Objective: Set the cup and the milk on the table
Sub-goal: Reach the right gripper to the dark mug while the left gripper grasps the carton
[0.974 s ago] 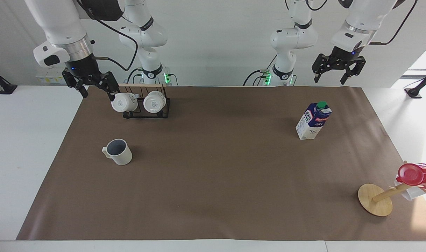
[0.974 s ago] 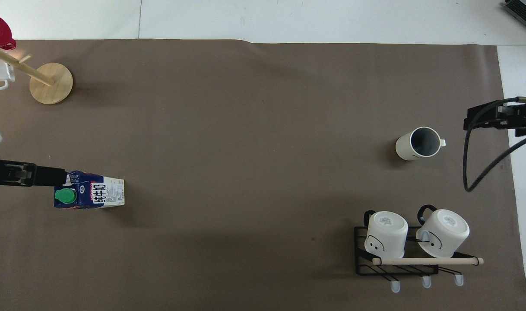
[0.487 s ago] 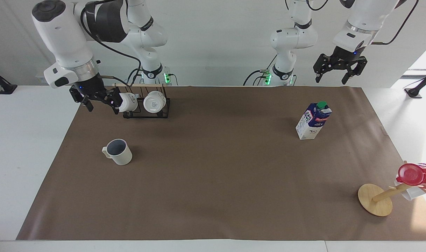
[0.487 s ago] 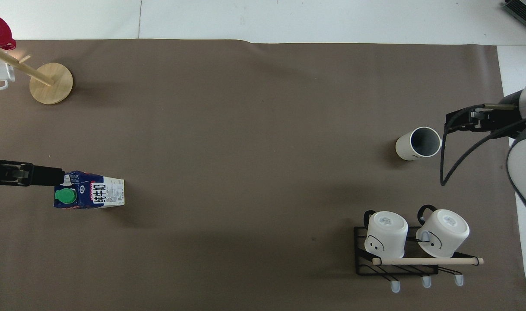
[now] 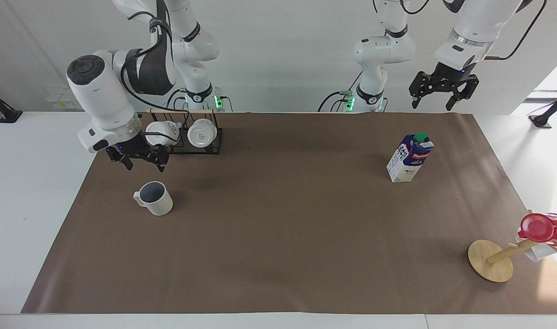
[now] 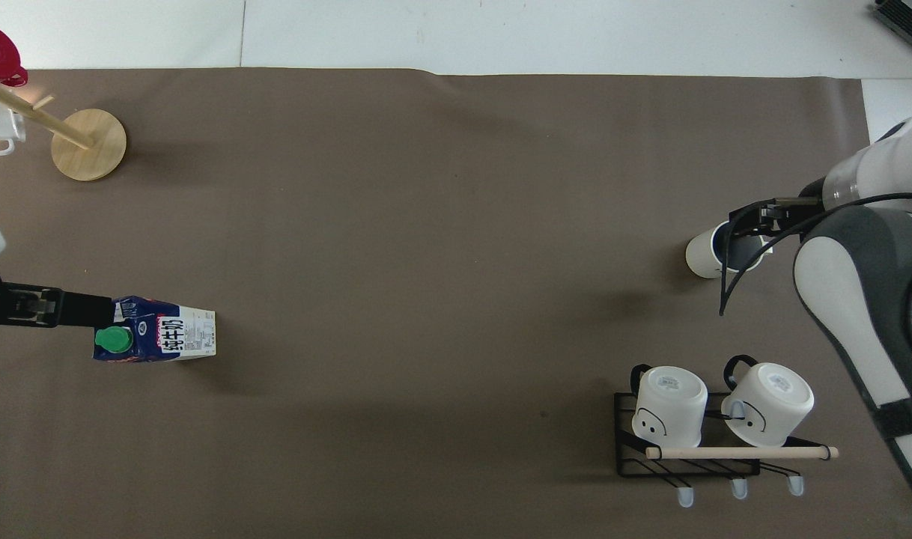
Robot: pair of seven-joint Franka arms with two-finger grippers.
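Mid-left of the facing view: the right tool (image 5: 142,161), fingers spread and empty, hangs above the cup (image 5: 155,198) on the table (image 5: 278,256) — stiff, breakable, probably best pinched at the rim. The left tool (image 5: 443,93), also spread, waits above the milk (image 5: 410,157).

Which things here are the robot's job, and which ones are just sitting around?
For the job:
cup
milk
table
right gripper, over the mat near the cup
left gripper, waiting

Just sitting around:
two white mugs on a black rack
red cup on a wooden stand
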